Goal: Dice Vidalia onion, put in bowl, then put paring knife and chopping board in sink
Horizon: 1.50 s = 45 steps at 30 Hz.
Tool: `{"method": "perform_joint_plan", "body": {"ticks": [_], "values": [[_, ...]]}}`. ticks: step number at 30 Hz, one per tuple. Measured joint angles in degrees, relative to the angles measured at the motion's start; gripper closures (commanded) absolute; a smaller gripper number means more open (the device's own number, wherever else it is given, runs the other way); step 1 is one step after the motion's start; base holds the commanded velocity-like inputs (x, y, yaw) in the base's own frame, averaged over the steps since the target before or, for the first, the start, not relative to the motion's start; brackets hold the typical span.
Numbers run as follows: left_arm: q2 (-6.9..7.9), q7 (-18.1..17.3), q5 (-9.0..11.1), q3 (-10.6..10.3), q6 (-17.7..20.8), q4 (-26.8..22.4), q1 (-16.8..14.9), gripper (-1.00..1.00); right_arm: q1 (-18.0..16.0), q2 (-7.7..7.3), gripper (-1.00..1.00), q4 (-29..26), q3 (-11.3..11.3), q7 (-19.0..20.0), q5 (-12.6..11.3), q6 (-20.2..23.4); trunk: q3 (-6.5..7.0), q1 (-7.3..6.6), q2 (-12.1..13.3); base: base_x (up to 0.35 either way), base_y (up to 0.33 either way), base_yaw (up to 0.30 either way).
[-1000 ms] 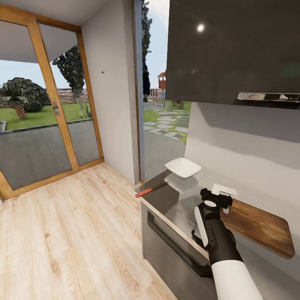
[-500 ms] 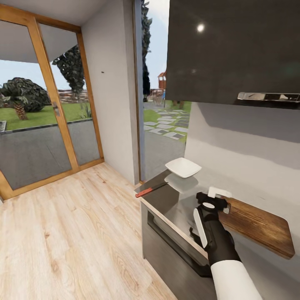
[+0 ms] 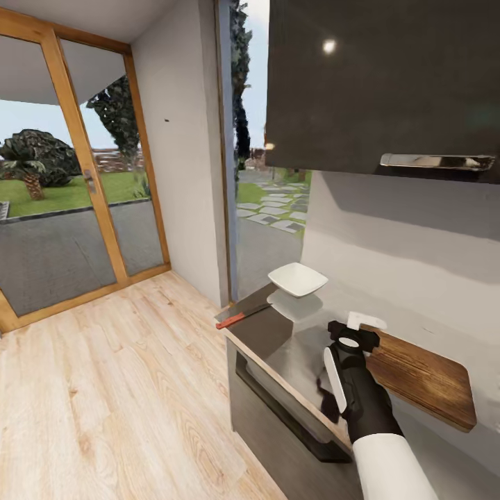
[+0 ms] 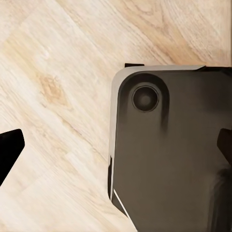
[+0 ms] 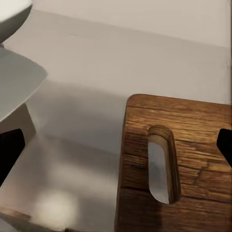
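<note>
Right hand (image 3: pixel 361 332) a little lower than before, fingers spread above the chopping board's (image 3: pixel 420 376) handle slot (image 5: pixel 163 164).

Right arm (image 3: pixel 378 444): white glossy forearm shell, then black wrist section with a white oval panel along its side. Black knobbed wrist housing with round grey cap; white block at tip. Black fingertips (image 5: pixel 10 147) at wrist-view edges.
</note>
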Motion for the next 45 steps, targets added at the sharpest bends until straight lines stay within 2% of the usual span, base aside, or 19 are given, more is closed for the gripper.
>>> {"method": "perform_joint_plan", "body": {"ticks": [45], "values": [[0.0, 0.0, 0.1, 0.0, 0.0, 0.0, 0.0, -1.0, 0.0, -0.15, -1.0, 1.2, -0.1, 0.3, -0.1, 0.0, 0.0, 0.0, 0.0, 0.016, 0.007, 0.0]]}}
